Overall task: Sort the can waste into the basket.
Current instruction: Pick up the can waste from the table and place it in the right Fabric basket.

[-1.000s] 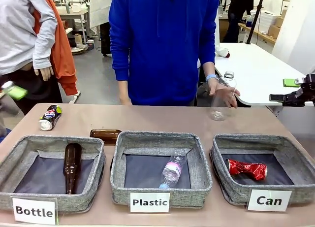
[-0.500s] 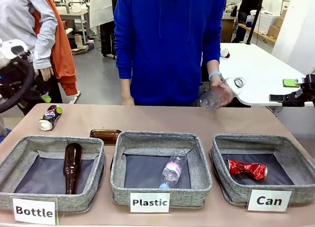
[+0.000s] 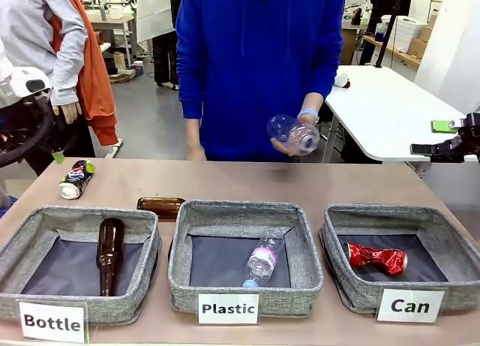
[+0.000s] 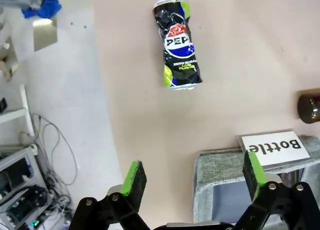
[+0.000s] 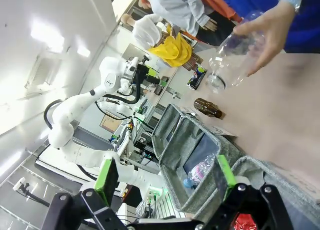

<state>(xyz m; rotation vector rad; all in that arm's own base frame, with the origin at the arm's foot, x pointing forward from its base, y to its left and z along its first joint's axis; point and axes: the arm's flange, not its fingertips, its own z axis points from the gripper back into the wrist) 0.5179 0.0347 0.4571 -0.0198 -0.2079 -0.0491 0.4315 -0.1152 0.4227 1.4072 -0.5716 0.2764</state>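
A dark crushed can with red, blue and white print lies on the far left of the table, outside the baskets. It appears again in the left wrist view as the dark can, well ahead of my open left gripper, which hovers over the table edge with nothing between its green pads. A shiny red crushed can lies inside the grey basket labelled "Can" at front right. My right gripper hangs open and empty off the table's right side, and its wrist view shows the open right gripper too.
A person in blue holds a clear plastic bottle above the table's far middle. The "Bottle" basket holds a brown bottle; another brown bottle lies behind it. The "Plastic" basket holds a clear bottle.
The person lifted the clear bottle off the table's right side and carried it toward the middle. My left arm moved in over the table's far left edge. Both cans stayed put.
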